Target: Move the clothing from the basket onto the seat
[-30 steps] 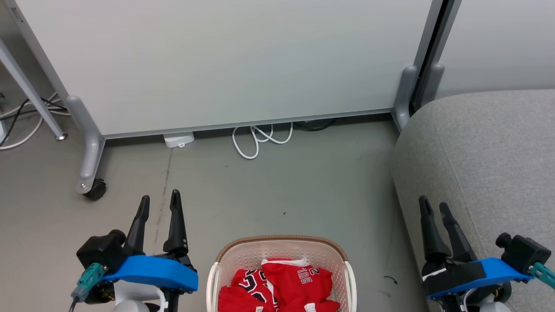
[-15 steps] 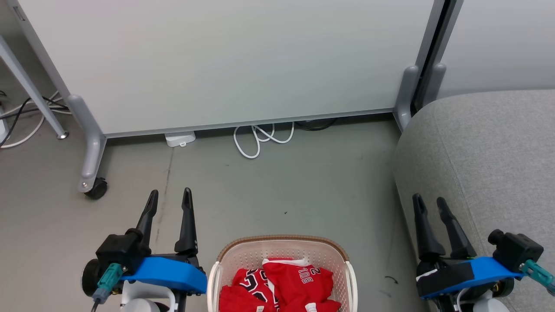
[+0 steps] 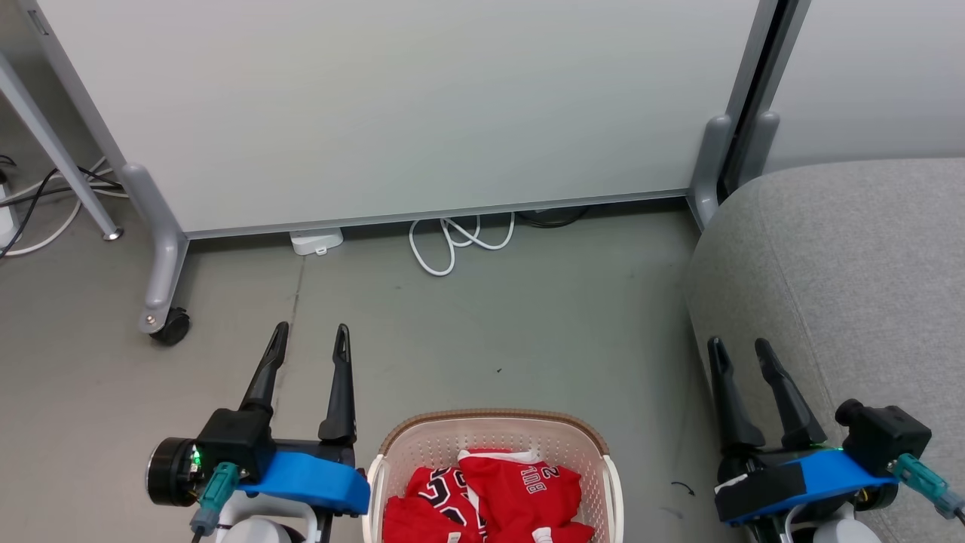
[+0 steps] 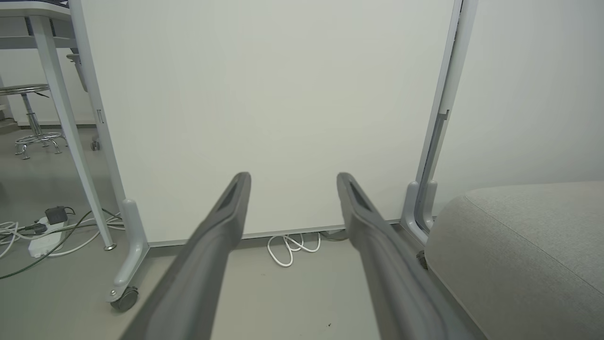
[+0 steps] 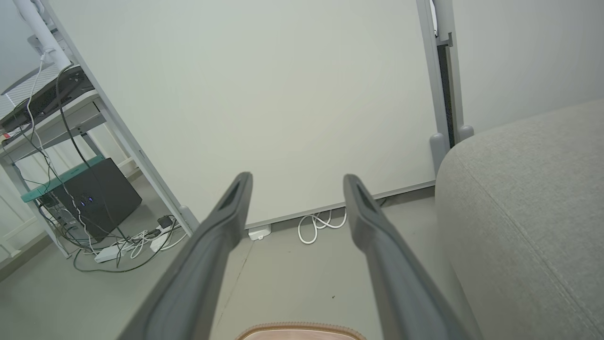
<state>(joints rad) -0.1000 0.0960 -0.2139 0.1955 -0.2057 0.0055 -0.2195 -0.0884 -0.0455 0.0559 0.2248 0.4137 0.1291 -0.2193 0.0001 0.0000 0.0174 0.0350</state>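
Note:
Red jerseys [image 3: 497,501] with white trim and lettering lie crumpled in the cream perforated basket [image 3: 422,449] with a brown rim [image 5: 302,328] at the bottom centre of the head view. The grey fabric seat [image 3: 852,271] [image 4: 524,245] [image 5: 528,208] fills the right side. My left gripper [image 3: 311,337] [image 4: 292,178] hovers open and empty just left of the basket. Over the seat's near edge, right of the basket, my right gripper [image 3: 739,348] [image 5: 297,179] is open and empty too.
A white partition panel [image 3: 392,105] on grey wheeled feet [image 3: 162,320] stands behind the grey floor. A coiled white cable [image 3: 456,241] and a small white box [image 3: 317,241] lie at its base. At the far left are a table leg [image 3: 53,158] and more cables [image 4: 37,231].
My left gripper has shifted right toward the basket and turned a little, its wrist camera still facing the partition. The right gripper has edged slightly left. The jerseys have not moved.

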